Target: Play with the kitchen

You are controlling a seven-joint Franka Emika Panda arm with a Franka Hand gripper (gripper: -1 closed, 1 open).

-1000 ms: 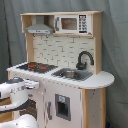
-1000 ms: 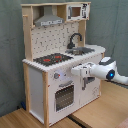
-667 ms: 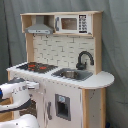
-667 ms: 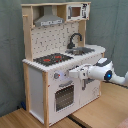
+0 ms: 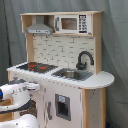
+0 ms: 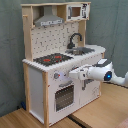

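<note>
The kitchen (image 5: 55, 50) is a white and light-wood toy unit, seen in both exterior views, also (image 6: 50, 40). Its black hob (image 5: 36, 66) with red rings lies beside the sink (image 5: 71, 74) and black faucet (image 5: 84, 59). A grey hood (image 5: 40, 29) and a small microwave (image 5: 70, 23) sit on top. My white gripper (image 6: 71, 75) reaches at the front panel just below the hob (image 6: 52, 59), close to a small knob (image 6: 56, 76) above the oven window (image 6: 64, 96). In the first exterior view the gripper (image 5: 38, 86) comes in from the lower left.
A grey curtain (image 5: 115, 50) hangs behind the kitchen. The unit stands on a light wooden surface (image 6: 100, 112). My arm's white body (image 6: 107, 75) stretches out in front of the cabinet door at the second exterior view's right.
My gripper has moved closer to the kitchen's front panel, leftward in the second exterior view and rightward in the first exterior view. Nothing on the kitchen has moved.
</note>
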